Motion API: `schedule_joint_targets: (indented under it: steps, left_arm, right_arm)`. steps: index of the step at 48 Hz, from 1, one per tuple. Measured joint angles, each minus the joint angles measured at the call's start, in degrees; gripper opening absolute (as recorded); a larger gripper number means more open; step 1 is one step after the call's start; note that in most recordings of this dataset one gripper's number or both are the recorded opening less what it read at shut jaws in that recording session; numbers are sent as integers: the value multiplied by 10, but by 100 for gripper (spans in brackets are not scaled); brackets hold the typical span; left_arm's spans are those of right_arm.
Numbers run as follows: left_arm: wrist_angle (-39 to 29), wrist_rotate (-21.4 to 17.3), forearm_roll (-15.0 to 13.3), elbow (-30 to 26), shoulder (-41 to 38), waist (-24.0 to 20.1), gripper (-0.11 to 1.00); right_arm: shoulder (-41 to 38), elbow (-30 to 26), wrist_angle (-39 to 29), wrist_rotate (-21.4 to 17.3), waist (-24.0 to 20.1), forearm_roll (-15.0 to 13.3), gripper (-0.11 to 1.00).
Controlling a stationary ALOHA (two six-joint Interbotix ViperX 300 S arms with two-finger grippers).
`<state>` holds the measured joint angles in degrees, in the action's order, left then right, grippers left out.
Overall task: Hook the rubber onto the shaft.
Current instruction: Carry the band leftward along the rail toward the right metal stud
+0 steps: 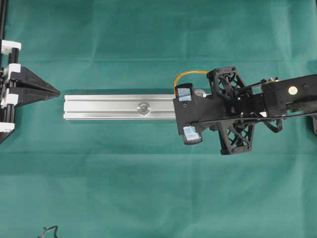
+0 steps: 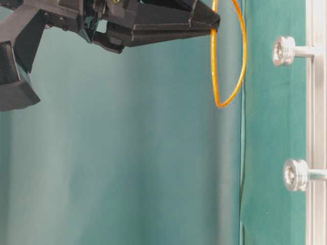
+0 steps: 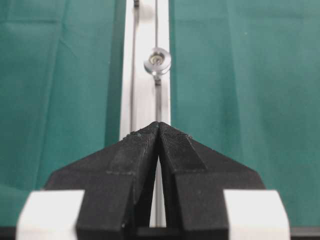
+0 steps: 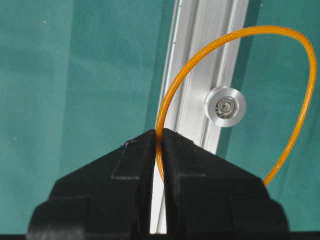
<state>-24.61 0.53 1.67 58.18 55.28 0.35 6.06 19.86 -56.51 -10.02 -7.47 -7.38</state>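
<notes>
The orange rubber band [image 4: 260, 28] is pinched at one spot by my shut right gripper [image 4: 160, 132]. Its loop arches around a silver shaft [image 4: 225, 106] on the aluminium rail [image 4: 210, 30] in the right wrist view. In the table-level view the band [image 2: 243, 51] hangs from the gripper [image 2: 213, 25], clear of the shaft head [image 2: 283, 50]. In the overhead view the band [image 1: 185, 74] curves beside the rail [image 1: 109, 106], and the fingertips are hidden under the wrist camera mount. My left gripper [image 1: 57, 92] is shut and empty just off the rail's left end.
A second shaft [image 1: 143, 107] stands mid-rail and also shows in the left wrist view [image 3: 157, 61] and the table-level view [image 2: 295, 174]. A green cloth [image 1: 148, 188] covers the table. A black cable end [image 1: 49, 230] lies at the bottom left.
</notes>
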Motion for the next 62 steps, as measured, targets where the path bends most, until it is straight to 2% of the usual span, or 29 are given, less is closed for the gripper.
schedule_joint_targets:
  steps: [31,62]
  left_arm:
    - [0,0,1,0,0,0,0]
    - [0,0,0,-1,0,0,0]
  right_arm:
    - [0,1,1,0,0,0,7]
    - [-16,25,45,0,0,0,7]
